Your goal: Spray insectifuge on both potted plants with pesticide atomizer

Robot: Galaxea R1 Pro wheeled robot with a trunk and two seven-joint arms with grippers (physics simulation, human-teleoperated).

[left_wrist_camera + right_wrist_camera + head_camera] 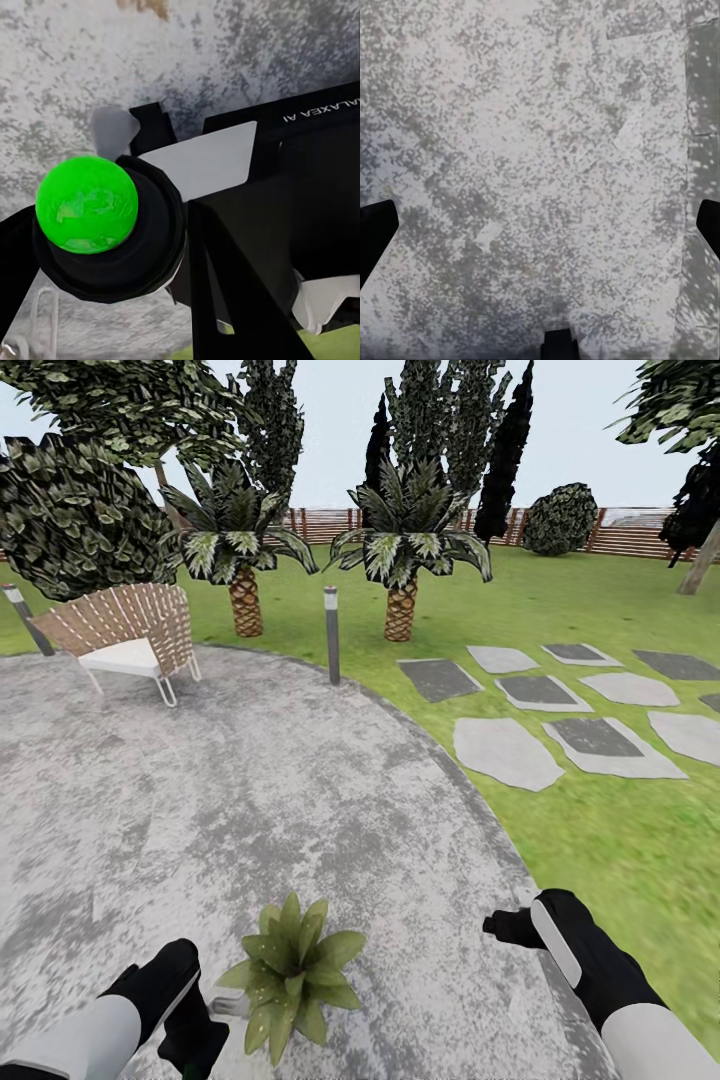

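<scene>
Nearest, at the bottom of the head view: left claw point(195, 1040) low over the stone patio point(300, 790), pinching the spray bottle point(228, 1007), of which a pale tip pokes out toward the potted plant point(292, 972). Seen from the left wrist camera, pressed against the bottle's round top point(88, 204), bright green from above inside a black collar, with a black finger point(240, 300) clamped alongside. Just beside that claw, the potted plant: a rosette of pointed green leaves sitting on the grey mottled patio, pot hidden under the foliage.

To the right, right claw point(505, 927) hovering near the patio edge, holding nothing; spread wide in the right wrist view, with dark fingertips point(375, 232) at opposite margins over bare stone.

Farther out, a wicker chair point(125, 630) on the patio's far left, a grey post lamp point(331, 632) at the rim, flat stepping stones point(505, 752) across the lawn point(600, 830). Beyond, two short palms point(405, 550), dark trees, and a brown slatted fence point(620, 538).
</scene>
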